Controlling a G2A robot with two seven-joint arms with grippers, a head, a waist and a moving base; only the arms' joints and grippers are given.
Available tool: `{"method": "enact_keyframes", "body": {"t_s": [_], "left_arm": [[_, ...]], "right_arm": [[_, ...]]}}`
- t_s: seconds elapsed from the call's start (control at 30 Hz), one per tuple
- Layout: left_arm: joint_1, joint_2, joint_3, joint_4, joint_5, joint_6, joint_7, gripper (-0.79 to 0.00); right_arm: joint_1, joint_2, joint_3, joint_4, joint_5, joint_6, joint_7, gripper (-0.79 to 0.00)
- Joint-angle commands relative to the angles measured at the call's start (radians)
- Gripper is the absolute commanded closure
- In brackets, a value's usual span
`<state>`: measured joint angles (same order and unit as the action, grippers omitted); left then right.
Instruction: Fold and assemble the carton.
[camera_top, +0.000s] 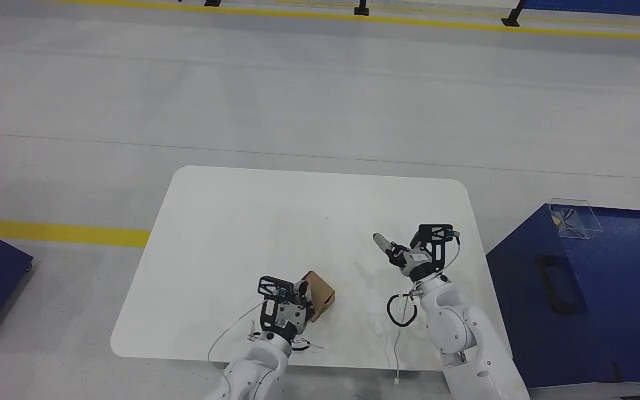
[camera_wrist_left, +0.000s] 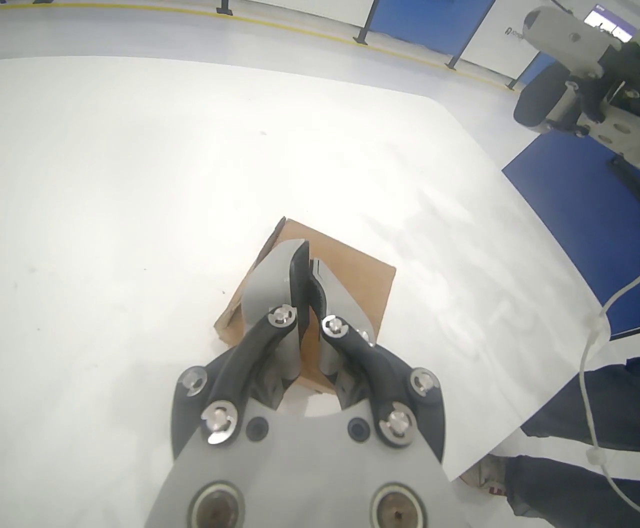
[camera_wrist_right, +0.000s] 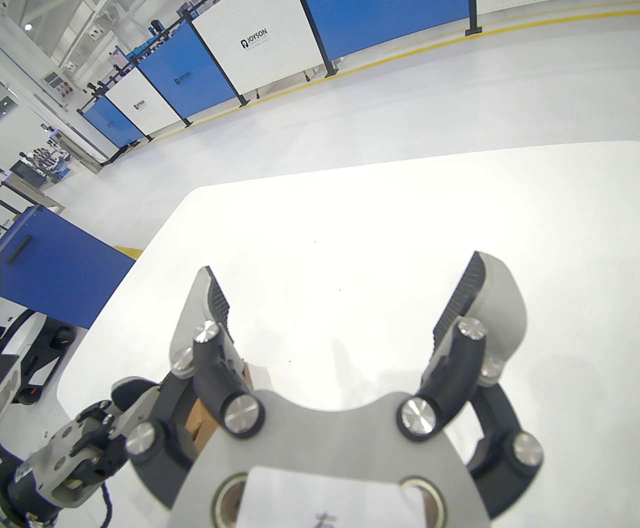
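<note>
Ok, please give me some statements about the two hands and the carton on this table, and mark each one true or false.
1. The left hand is shut on the brown carton. True.
2. The right hand is shut too. False: its fingers stand wide open and hold nothing.
3. The carton lies at the far edge of the table. False: it is near the edge closest to the robot.
4. A blue cabinet stands beside the table. True.
</note>
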<state>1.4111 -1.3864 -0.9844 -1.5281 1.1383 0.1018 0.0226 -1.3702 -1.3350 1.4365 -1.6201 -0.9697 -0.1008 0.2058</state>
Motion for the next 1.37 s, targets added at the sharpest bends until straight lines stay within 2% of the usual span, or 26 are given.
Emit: {"method": "enact_keyframes", "body": {"t_s": [0.0,0.17,0.2,0.27,0.3,0.33,0.37,0.43,0.5,0.57,0.63,0.77,0.9,1.33], "left_arm": [[0.013,-0.002,-0.007,-0.026,-0.026,-0.024,0.092,0.000],[0.095,0.004,-0.040,-0.094,-0.054,-0.127,0.375,0.000],[0.106,0.005,-0.043,-0.100,-0.056,-0.138,0.405,0.000],[0.106,0.005,-0.043,-0.100,-0.056,-0.138,0.405,-0.785],[0.108,0.005,-0.044,-0.101,-0.056,-0.140,0.416,-0.006],[0.108,0.005,-0.044,-0.101,-0.056,-0.140,0.419,-0.013],[0.107,0.005,-0.044,-0.100,-0.056,-0.139,0.411,-0.059],[0.106,0.005,-0.043,-0.100,-0.056,-0.138,0.405,-0.167],[0.106,0.005,-0.043,-0.100,-0.056,-0.138,0.404,-0.330],[0.106,0.005,-0.043,-0.100,-0.056,-0.138,0.405,-0.442],[0.106,0.005,-0.043,-0.100,-0.056,-0.138,0.405,-0.549],[0.106,0.005,-0.043,-0.100,-0.056,-0.138,0.405,-0.705],[0.106,0.005,-0.043,-0.100,-0.056,-0.138,0.405,-0.778],[0.106,0.005,-0.043,-0.100,-0.056,-0.138,0.405,-0.784]], "right_arm": [[0.000,0.000,0.000,0.000,0.000,0.000,0.000,-0.785],[0.000,0.000,0.000,0.000,0.000,0.000,0.000,-0.785],[0.000,0.000,0.000,0.000,0.000,0.000,0.000,-0.785],[0.000,0.000,0.000,0.000,0.000,0.000,0.000,-0.785],[0.000,0.000,0.000,0.000,0.000,0.000,0.000,-0.785],[0.000,0.000,0.000,0.000,0.000,0.000,0.000,-0.784],[0.000,0.000,0.000,0.000,0.000,0.000,0.000,-0.784],[0.000,0.000,0.000,0.000,0.000,0.000,0.000,-0.785],[0.000,0.000,0.000,0.000,0.000,0.000,0.000,-0.785],[0.000,0.000,0.000,0.000,0.000,0.000,0.000,-0.785],[0.000,0.000,0.000,0.000,0.000,0.000,0.000,-0.785],[0.000,0.000,0.000,0.000,0.000,0.000,0.000,-0.785],[0.000,0.000,0.000,0.000,0.000,0.000,0.000,-0.785],[0.000,0.000,0.000,0.000,0.000,0.000,0.000,-0.784]]}}
